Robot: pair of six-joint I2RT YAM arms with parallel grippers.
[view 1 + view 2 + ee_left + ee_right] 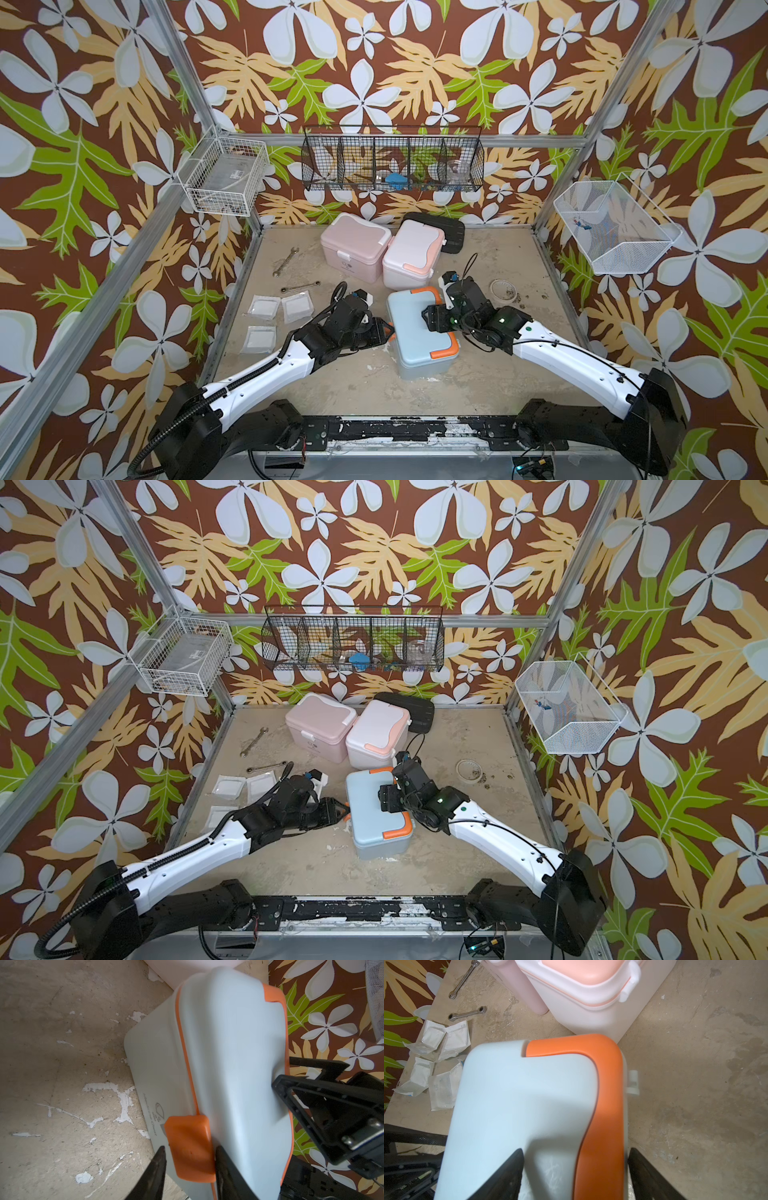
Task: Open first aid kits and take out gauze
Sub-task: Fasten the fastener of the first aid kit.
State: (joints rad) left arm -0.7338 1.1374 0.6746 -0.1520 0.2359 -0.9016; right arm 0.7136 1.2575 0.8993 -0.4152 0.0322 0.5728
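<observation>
Left wrist view: latch between parted jaws

Gauze packets (262,306) lie on the tabletop (365,390) at left. Left jaws stand open astride the orange latch (191,1147) of the light blue kit (409,332), lid down, centre front. Right jaws stand wide open over its orange handle (604,1105).

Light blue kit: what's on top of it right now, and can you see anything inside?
The right end effector sits over the light blue kit, on its lid, with open jaws astride the orange handle. The lid is down, so any contents are hidden.
</observation>
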